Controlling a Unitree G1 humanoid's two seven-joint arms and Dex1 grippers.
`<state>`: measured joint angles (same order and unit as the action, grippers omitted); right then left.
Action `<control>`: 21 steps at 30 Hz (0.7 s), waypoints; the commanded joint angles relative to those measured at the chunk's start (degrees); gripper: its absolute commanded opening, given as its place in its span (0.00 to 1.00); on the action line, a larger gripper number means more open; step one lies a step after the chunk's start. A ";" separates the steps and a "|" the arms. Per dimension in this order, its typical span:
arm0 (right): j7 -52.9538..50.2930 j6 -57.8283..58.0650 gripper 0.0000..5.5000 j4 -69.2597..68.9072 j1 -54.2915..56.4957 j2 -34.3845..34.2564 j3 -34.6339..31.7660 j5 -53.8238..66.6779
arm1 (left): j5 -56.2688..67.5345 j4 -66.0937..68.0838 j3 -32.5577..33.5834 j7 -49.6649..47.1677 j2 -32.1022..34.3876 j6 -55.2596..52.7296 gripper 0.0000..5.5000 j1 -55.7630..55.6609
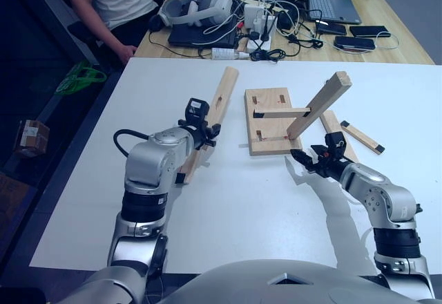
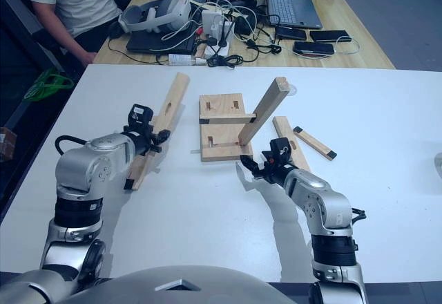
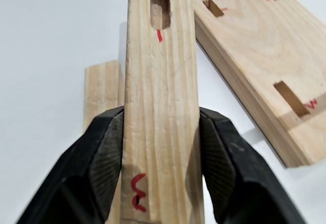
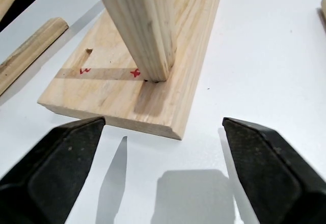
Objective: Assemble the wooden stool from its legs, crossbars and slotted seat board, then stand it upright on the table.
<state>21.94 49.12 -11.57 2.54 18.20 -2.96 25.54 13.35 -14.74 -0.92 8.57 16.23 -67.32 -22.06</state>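
Seemingly the leg-fitting step — one leg [image 1: 321, 103] stands tilted in the seat board [image 1: 273, 138] on the counter [image 1: 228, 207], the left gripper [image 3: 161, 132] clamps its fingers on a second leg [image 3: 160, 56] beside it, the right gripper [image 4: 163, 132] hangs fingers wide at the board's near edge — next, that leg's end needs a free slot.

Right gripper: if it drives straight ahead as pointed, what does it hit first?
Probably the seat board's near edge, just ahead of the right gripper's open jaws; the leg slotted into it stands right behind. Height is unclear.
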 commanded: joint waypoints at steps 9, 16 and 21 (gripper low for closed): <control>2.45 4.06 0.79 -5.18 -1.23 0.87 -2.40 4.44 | -9.25 2.25 4.16 -9.11 -0.31 18.80 0.37 -9.41; 7.79 6.75 0.79 -11.13 -3.25 1.76 -6.93 14.83 | -14.37 2.80 5.08 -12.40 0.21 27.49 0.37 -12.23; 10.09 10.12 0.79 -13.60 -3.42 2.95 -14.65 26.75 | -16.80 3.32 6.56 -13.89 0.47 32.08 0.37 -13.88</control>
<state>31.43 57.79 -24.10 -0.56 19.88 -14.93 48.43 -2.59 -11.91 4.76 -4.68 15.87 -36.63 -34.10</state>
